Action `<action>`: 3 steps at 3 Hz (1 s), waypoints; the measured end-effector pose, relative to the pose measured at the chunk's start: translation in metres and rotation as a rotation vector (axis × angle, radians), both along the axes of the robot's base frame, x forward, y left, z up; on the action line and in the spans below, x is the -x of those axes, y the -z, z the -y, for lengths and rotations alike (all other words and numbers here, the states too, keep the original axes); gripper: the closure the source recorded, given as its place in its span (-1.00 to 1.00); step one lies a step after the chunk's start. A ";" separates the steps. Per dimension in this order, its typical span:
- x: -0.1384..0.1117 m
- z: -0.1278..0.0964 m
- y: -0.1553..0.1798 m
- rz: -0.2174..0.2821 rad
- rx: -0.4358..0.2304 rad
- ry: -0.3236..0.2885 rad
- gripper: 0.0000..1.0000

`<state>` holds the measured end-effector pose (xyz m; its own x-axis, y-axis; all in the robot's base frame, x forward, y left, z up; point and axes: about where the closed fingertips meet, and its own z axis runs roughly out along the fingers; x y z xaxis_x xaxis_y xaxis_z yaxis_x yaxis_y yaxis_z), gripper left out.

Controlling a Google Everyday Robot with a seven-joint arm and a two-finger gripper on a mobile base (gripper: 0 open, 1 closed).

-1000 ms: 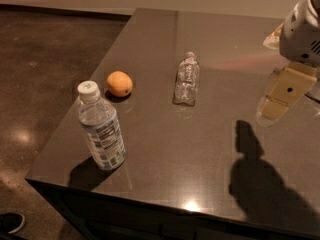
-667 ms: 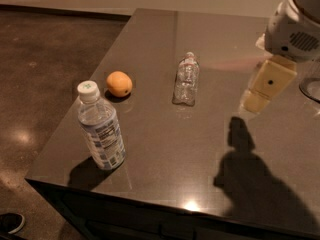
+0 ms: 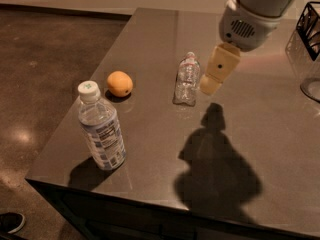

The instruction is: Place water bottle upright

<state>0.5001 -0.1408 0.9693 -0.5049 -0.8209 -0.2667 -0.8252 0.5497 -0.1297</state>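
Note:
The water bottle is a small clear crinkled bottle with a white cap. It lies on its side near the middle of the dark table, with its cap pointing toward the far edge. My gripper hangs from the white arm at the upper right. Its cream-coloured tip sits just right of the bottle, close to the bottle's middle and well above the tabletop. It holds nothing that I can see.
A larger bottle with a blue-and-white label stands upright near the front left corner. An orange lies left of the water bottle. A black wire basket and a clear glass object stand at the far right edge.
My gripper has moved left and slightly down, from the right side of the table to right beside the water bottle. The bottles and the orange have not moved.

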 end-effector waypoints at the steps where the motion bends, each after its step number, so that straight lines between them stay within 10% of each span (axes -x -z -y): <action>1: -0.025 -0.024 0.002 0.004 -0.015 0.112 -1.00; 3: -0.036 -0.031 0.004 -0.027 -0.050 0.163 -1.00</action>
